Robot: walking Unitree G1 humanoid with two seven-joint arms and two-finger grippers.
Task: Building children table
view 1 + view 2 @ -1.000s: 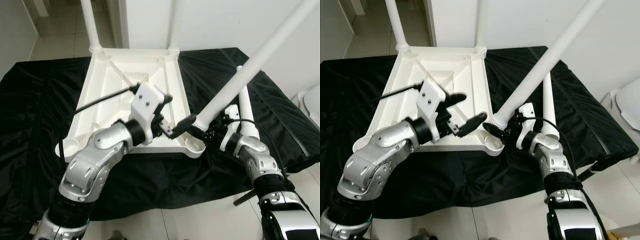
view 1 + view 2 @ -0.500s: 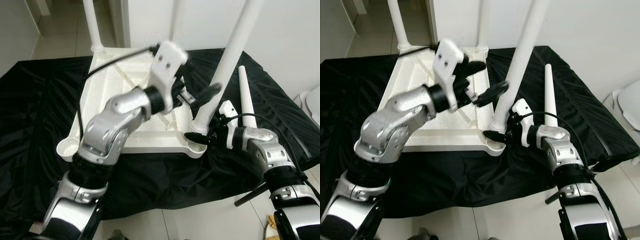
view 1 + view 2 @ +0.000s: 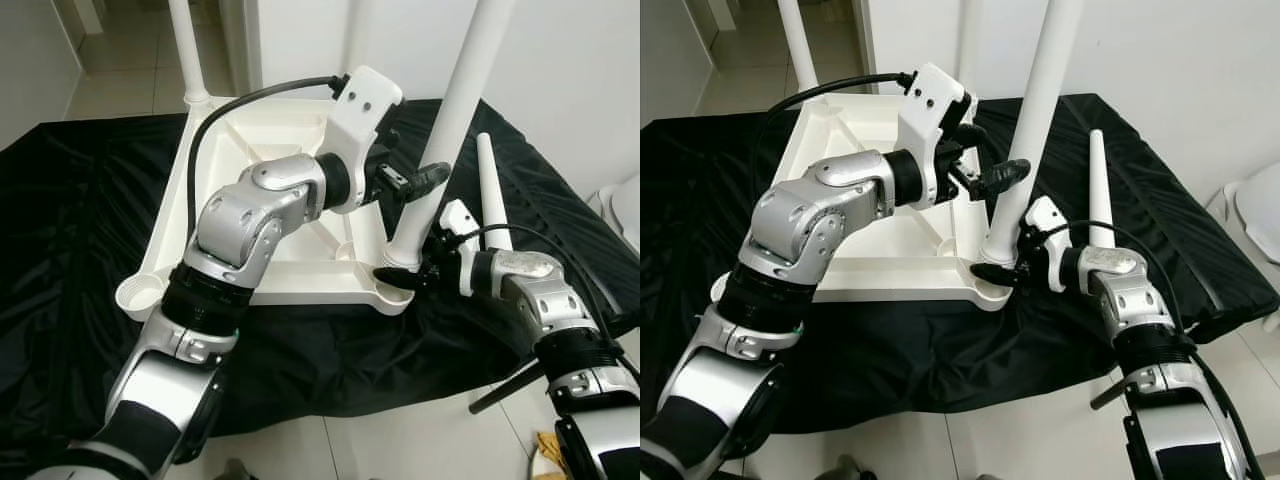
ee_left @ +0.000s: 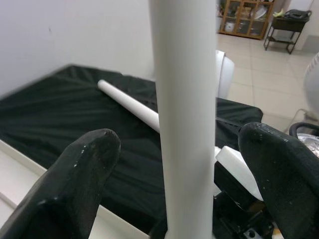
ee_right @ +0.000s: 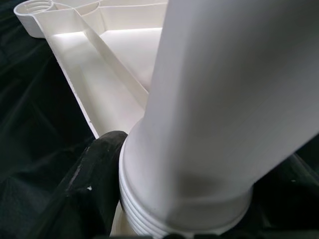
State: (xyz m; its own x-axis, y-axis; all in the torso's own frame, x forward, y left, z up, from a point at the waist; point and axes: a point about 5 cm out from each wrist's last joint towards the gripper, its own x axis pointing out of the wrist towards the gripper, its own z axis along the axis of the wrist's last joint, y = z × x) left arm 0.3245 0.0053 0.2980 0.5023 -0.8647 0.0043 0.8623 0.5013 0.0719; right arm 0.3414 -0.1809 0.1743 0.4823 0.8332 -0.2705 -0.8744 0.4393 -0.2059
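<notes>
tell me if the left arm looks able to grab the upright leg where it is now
Probably yes. The left gripper already has its open jaws pointed at the upright leg, above where the right gripper holds the leg's base at the tabletop corner socket. Nothing sits between.

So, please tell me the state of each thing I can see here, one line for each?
Tabletop: upside down on the black cloth.
Two far legs: upright in their corners.
Third leg: nearly upright, base at the near right corner socket.
Fourth leg: loose, lying on the cloth.
Left claw: open, just short of the third leg.
Right claw: shut on that leg's base.
</notes>
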